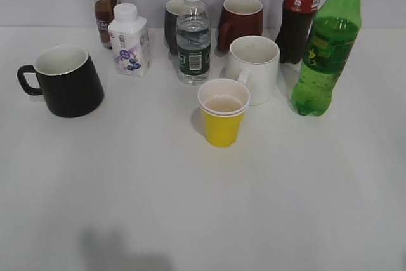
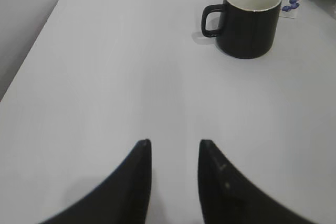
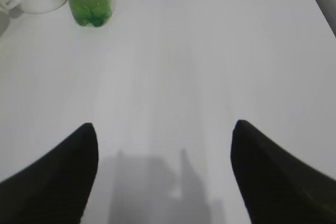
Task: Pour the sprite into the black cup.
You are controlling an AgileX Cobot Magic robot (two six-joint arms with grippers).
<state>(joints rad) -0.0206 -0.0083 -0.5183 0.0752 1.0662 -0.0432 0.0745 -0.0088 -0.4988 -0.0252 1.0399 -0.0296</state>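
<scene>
The sprite point(image 1: 325, 55), a tall green bottle with a green-and-yellow label, stands upright at the right of the table; its base shows in the right wrist view point(image 3: 89, 1). The black cup point(image 1: 66, 82), white inside, handle to the left, stands at the left; it also shows in the left wrist view point(image 2: 251, 18). My left gripper point(image 2: 174, 142) is open and empty over bare table, well short of the cup. My right gripper point(image 3: 165, 127) is wide open and empty, well short of the sprite. Neither gripper shows in the exterior view.
A yellow paper cup point(image 1: 222, 112), a white mug point(image 1: 255, 68), a clear water bottle point(image 1: 193, 36), a white carton point(image 1: 129, 41), a dark mug point(image 1: 172, 23), a maroon mug point(image 1: 241, 22), a cola bottle point(image 1: 299, 14) and a brown bottle point(image 1: 104, 4) crowd the back middle.
</scene>
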